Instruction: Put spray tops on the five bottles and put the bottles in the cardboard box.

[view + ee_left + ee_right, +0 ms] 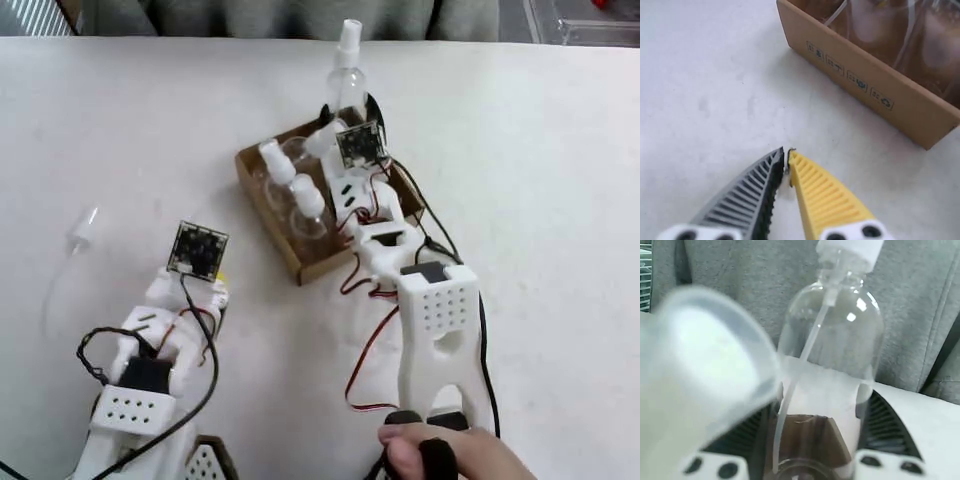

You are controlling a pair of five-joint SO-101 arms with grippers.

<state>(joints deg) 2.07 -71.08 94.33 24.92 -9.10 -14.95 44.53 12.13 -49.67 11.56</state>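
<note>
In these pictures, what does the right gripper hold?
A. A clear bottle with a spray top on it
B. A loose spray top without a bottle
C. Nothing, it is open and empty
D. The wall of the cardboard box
A: in the right wrist view the clear bottle, with its spray top on, stands clamped between the fingers of the right gripper.

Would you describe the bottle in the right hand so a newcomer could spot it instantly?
Find the cardboard box on the table. At its far end a clear bottle with a spray top stands upright in the right hand. The other bottles rest inside the box; it alone is gripped.
</note>
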